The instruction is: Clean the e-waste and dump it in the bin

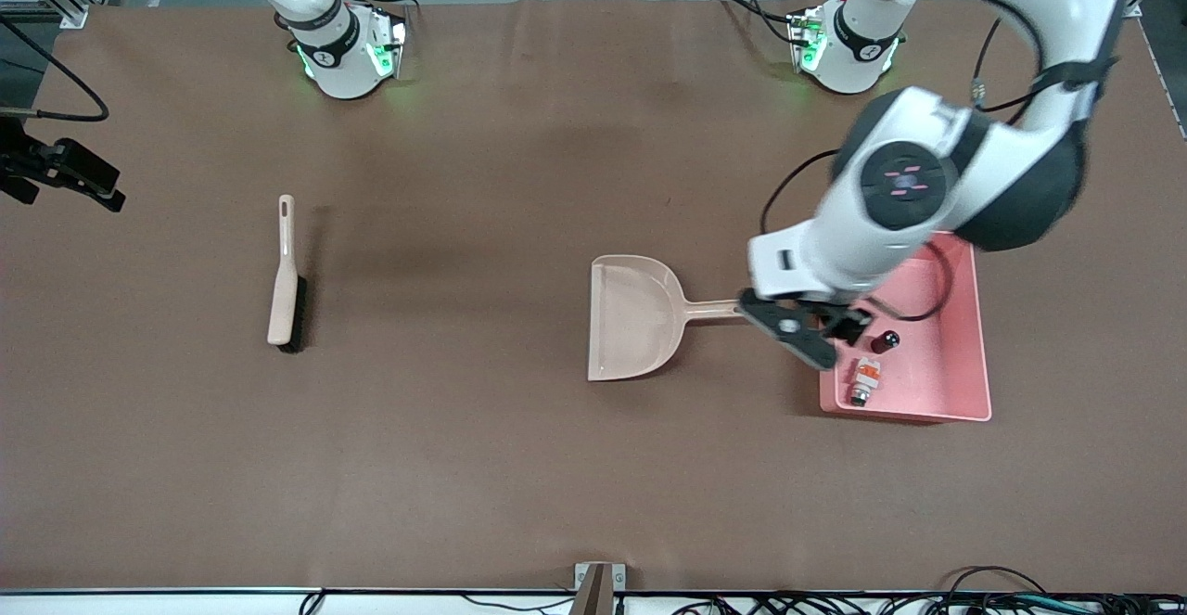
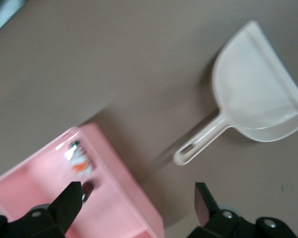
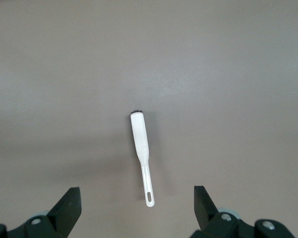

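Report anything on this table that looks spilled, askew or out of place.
Nothing stands out. Both e-waste parts, the white block and the dark cylinder, lie inside the pink bin. The dustpan lies flat beside the bin, empty. The brush lies toward the right arm's end. The left gripper hangs open over the bin's edge.

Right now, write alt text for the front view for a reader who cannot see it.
The left end effector, open, hangs over the dustpan handle's end beside the pink bin, which holds the white block and dark cylinder. A brush lies toward the right arm's end.
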